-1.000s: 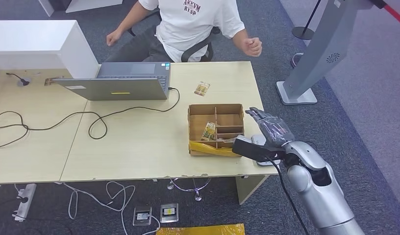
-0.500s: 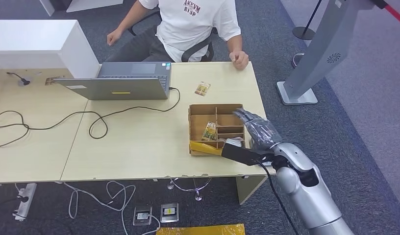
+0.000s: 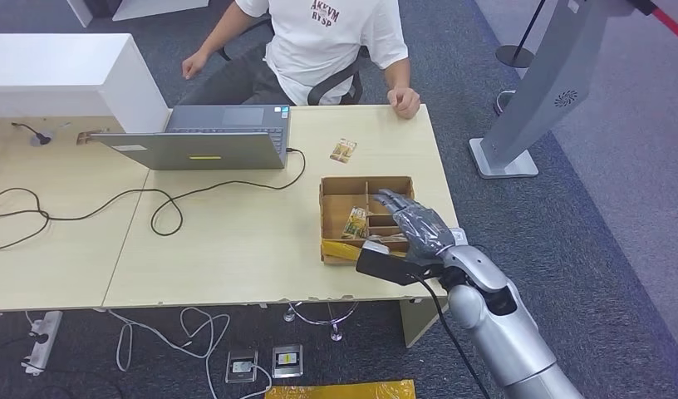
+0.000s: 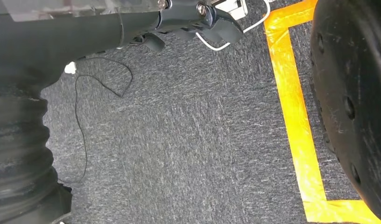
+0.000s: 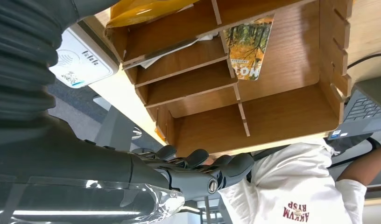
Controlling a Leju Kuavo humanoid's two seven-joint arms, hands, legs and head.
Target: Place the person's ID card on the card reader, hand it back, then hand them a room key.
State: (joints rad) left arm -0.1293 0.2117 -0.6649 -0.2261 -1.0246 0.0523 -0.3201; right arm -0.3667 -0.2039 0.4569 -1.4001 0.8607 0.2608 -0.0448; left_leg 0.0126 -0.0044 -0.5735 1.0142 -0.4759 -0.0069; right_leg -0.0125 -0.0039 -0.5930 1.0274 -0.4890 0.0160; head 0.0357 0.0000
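Note:
A patterned card lies on the desk near the person's hand, which rests on the far edge. A second patterned card stands in a compartment of the wooden divider box. My right hand hovers over the box's right side with its fingers stretched out and nothing in it. The white card reader sits at the desk's right edge, mostly hidden behind that hand. My left hand hangs above the floor, holding nothing.
A yellow packet lies across the box's near side. A grey laptop and its black cable take up the middle of the desk. A white counter block stands at the far left.
My right hand has moved left from beside the card reader to over the box. The person's raised hand has come down onto the desk's far edge.

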